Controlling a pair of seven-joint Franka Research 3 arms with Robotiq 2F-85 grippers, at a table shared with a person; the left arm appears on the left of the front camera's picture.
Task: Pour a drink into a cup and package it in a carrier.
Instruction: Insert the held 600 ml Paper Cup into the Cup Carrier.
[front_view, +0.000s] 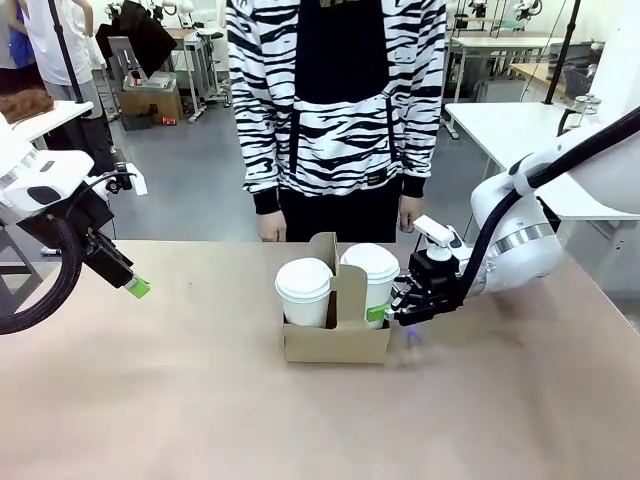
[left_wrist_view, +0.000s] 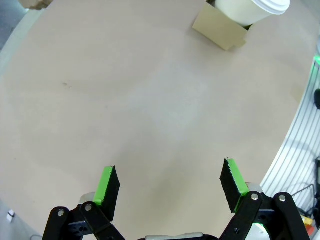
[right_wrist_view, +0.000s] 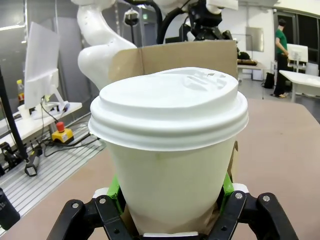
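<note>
You have the low brown cardboard carrier (front_view: 335, 342) sitting near the middle of the tan table (front_view: 200, 400), just in front of the person in the zebra-striped top (front_view: 335, 90) who stands at the far edge. Two white paper cups with white domed lids fill its holes, one on each side of the upright handle tab: the left cup (front_view: 303, 291) stands free, and the right cup (front_view: 371, 280) is the one you are holding. Any drink inside is hidden by the lids, so you cannot confirm the pour from here.

Your right gripper (front_view: 398, 305) is closed on that right cup low on its wall, the green pads (right_wrist_view: 116, 189) pressed against its sides just above the cardboard. That low grip makes sense for seating the cup in its hole without crushing the lid.

Your left gripper (left_wrist_view: 170, 187) hangs well apart to the left over bare table, fingers spread wide and empty, out of the way of the packing.

Judging by this, the packaging looks close to finished; letting go of the cup seems the remaining step.
</note>
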